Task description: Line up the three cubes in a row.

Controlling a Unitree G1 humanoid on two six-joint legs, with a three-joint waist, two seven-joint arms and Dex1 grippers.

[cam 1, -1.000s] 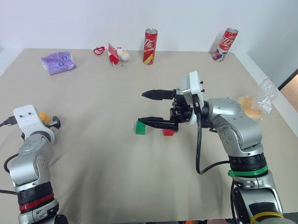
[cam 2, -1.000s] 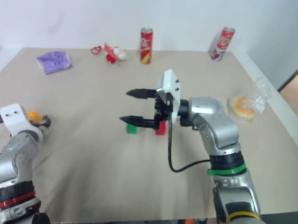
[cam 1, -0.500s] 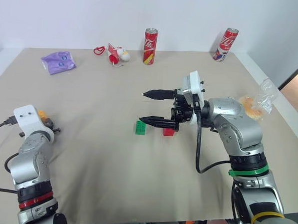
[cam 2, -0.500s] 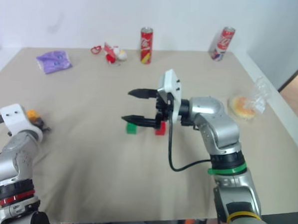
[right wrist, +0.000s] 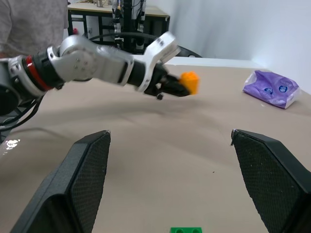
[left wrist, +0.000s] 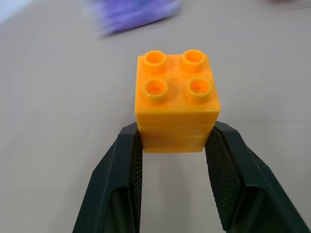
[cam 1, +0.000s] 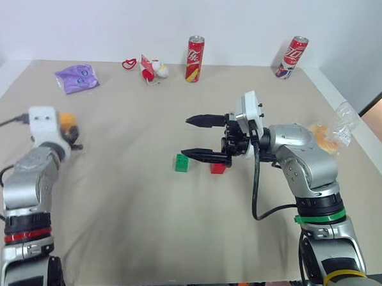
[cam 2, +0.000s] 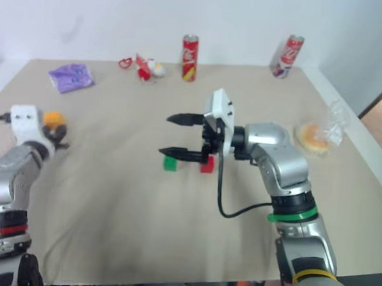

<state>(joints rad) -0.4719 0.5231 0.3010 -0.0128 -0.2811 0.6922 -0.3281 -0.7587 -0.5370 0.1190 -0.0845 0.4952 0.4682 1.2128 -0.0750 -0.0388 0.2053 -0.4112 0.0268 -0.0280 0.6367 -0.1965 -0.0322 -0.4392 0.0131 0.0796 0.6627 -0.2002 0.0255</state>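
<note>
My left gripper [left wrist: 176, 133] is shut on the yellow-orange cube [left wrist: 176, 99], its pads pressing the cube's two sides. It holds the cube [cam 1: 67, 119] above the table at the left. The green cube [cam 1: 182, 162] and the red cube [cam 1: 217, 168] sit side by side on the table near the middle, a small gap between them. My right gripper [cam 1: 187, 137] hovers over them, pointing left, its jaws wide open and empty, the lower finger just above the green cube. The right wrist view shows my left gripper [right wrist: 175, 87] with the yellow-orange cube [right wrist: 190, 82].
Two red soda cans [cam 1: 194, 49] [cam 1: 293, 57] stand at the back edge. A purple packet [cam 1: 76, 78] and a small red-and-white toy [cam 1: 150, 68] lie at the back left. A bagged snack [cam 1: 329, 134] lies at the right edge. A person [right wrist: 29, 24] stands beyond the table.
My left gripper has shut on the yellow-orange cube and lifted it off the table, moving up and toward the middle. The right arm has stayed still.
</note>
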